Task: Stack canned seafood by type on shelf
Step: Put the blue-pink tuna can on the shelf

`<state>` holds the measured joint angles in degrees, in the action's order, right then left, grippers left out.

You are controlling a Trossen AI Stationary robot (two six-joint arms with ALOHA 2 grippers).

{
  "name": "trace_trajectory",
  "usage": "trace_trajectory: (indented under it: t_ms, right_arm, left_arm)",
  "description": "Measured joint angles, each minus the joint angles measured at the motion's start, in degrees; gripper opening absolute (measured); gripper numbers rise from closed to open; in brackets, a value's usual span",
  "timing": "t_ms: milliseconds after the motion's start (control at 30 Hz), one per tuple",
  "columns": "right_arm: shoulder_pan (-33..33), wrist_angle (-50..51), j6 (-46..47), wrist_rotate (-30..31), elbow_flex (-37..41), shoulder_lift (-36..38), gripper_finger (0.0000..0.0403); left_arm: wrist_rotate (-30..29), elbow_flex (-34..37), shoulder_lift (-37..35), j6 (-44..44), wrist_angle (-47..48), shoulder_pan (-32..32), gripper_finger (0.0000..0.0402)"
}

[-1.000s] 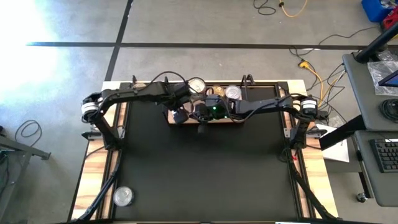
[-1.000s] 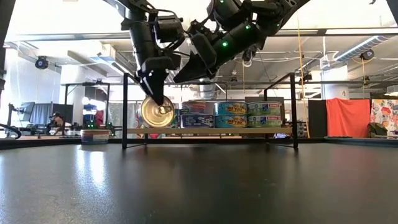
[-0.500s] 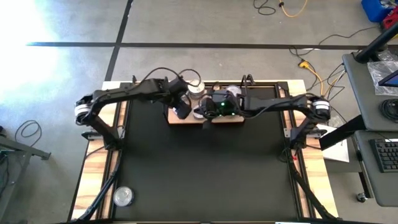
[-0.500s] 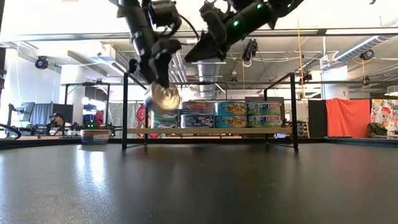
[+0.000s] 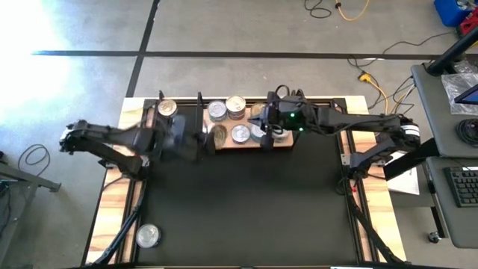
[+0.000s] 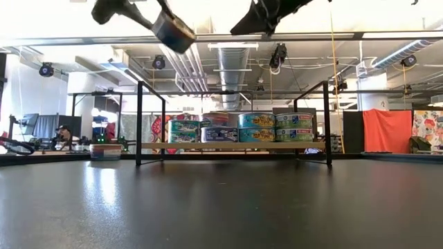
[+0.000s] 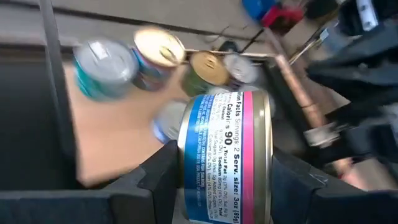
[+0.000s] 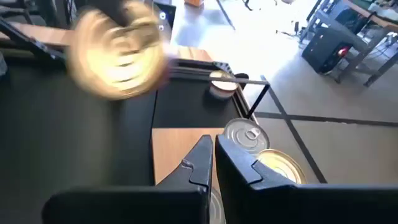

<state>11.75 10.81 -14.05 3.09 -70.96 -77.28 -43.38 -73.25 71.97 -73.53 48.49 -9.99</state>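
Left gripper (image 7: 227, 180) clamps a blue-and-pink labelled tin (image 7: 225, 152) on its side; right gripper (image 8: 212, 163) is closed on nothing.

In the overhead frame the left gripper (image 5: 203, 142) sits left of centre, just off the left end of the shelf (image 5: 224, 144), with the gold-lidded tin (image 5: 218, 135) between its fingers. The right gripper (image 5: 263, 134) hangs over the shelf's right half, at upper centre, among silver-lidded tins (image 5: 240, 134). At table height, labelled tins (image 6: 256, 127) stand stacked in two layers on the shelf board (image 6: 235, 146), mid-frame. One tin (image 5: 166, 108) lies beyond the shelf's left end, another (image 5: 148, 236) at the lower left corner of the table (image 5: 246, 202).
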Motion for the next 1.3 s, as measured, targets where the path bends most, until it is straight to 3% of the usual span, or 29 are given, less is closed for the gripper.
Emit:
trace_trajectory:
  t_ms: [200,433,600,900,1033,1300]
  right_arm:
    - [-0.33,4.04,2.81,-1.33,0.00,3.03,0.0013]
    - [-4.34,16.07,7.14,-6.35,0.04,8.20,0.0013]
    - [-8.56,19.89,10.67,-6.60,0.04,12.23,0.0013]
    - [-10.62,20.78,12.24,-6.08,0.04,15.82,0.0013]
    - [-10.78,22.57,13.91,-6.07,0.04,16.69,0.0013]
    - [-10.63,22.78,14.55,-5.85,0.15,16.07,0.0013]
  left_arm:
    - [-8.02,5.73,3.85,-23.29,-4.91,-10.00,0.0168]
    - [-8.46,15.24,7.56,-41.76,-8.09,-11.69,0.0168]
    - [-17.82,25.32,9.24,-54.56,-23.86,-12.03,0.0168]
    - [-31.63,38.08,16.92,-56.30,-57.87,-10.75,0.0174]
    - [-32.71,39.73,19.64,-56.27,-60.15,-8.74,0.0174]
    - [-28.19,39.41,25.07,-56.56,-62.83,-3.18,0.0175]
